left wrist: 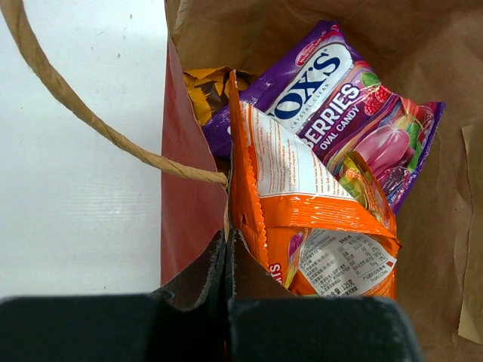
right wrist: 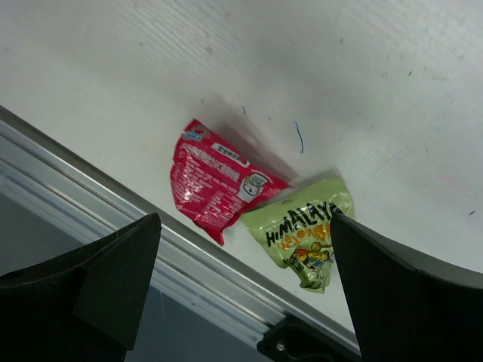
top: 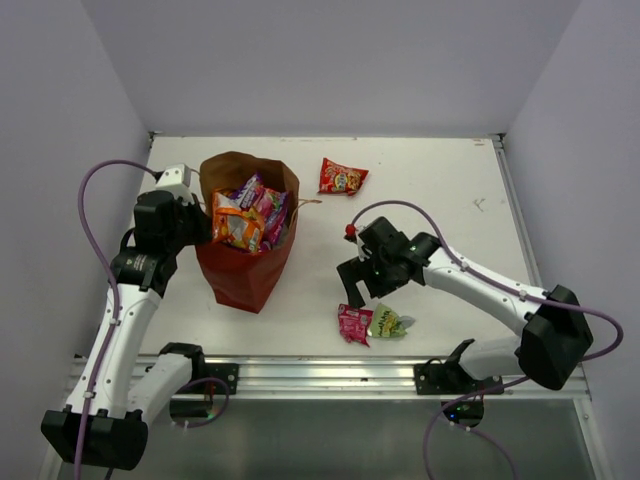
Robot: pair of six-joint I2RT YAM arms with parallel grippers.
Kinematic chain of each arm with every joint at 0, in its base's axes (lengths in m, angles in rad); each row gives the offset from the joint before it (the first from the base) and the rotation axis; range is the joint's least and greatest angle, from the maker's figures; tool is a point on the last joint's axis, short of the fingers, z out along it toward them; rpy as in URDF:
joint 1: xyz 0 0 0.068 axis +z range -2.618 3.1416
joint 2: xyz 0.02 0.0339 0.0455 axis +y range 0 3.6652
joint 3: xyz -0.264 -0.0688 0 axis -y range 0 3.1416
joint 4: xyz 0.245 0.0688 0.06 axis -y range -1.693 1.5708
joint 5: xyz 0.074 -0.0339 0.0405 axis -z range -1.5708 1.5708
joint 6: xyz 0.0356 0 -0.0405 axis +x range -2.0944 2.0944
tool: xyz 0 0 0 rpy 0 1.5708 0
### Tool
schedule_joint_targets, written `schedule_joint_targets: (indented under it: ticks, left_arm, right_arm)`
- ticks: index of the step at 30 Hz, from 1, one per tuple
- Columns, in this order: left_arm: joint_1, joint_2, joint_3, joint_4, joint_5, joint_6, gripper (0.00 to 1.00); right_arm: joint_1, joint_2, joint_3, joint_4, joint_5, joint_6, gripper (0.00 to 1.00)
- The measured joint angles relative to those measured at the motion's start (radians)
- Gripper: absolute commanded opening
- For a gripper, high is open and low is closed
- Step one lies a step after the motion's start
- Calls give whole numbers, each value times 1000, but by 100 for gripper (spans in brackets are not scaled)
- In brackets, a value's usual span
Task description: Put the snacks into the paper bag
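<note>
At the near edge, an aluminium rail (top: 320, 370) is running along the table (top: 450, 180), and just beside it two small snacks are lying flat: a red packet (right wrist: 219, 185) and a green packet (right wrist: 306, 234), which seem to be touching at one corner. The right gripper (top: 358, 295) is hovering above them with its fingers spread wide and nothing between them.

More to the left and a little farther, the paper bag (top: 245, 275) is standing upright. The left gripper (top: 200, 222) is pinching its rim, with the jaws pressed together on the paper (the left wrist view is showing the edge caught between them). Inside, a purple bag (left wrist: 332, 83) and an orange packet (left wrist: 302, 196) are reaching up to the opening. At the far side another red packet (top: 342, 177) is waiting, well apart from the bag.

I am thinking that the danger is at the edge. If the fingers are coming down badly, they may be catching both packets together, or pushing one onto the rail. The bag is also looking rather full, so a new packet may be sliding off the pile, and a push on it may be tipping the bag, which is held at the rim only.

The table is white and matt, with some small marks, and plain pale walls (top: 330, 60) are closing it on three sides.
</note>
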Motion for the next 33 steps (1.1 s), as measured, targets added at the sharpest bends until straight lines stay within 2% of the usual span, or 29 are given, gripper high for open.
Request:
schedule_joint_targets:
  ticks: [9,19,28,31,33]
  left_arm:
    - [0,-6,0,-5,2,0,0]
    - [-6,-9,0,-13,9,0,0]
    - [-13,-20,0,-29,9,0,0]
    - [-13,-24,0,-34,9,0,0]
    - [-13,-26,0,-37,9,0,0]
  right_arm:
    - [33,-22,-122,81,-11,66,97]
    - [242,41,-139,149,-8,118,95]
    - [254,112,-187,209,47,155,93]
    - [259,144,-195,238,58,158,84]
    - [262,163,-199,254,69,158,64]
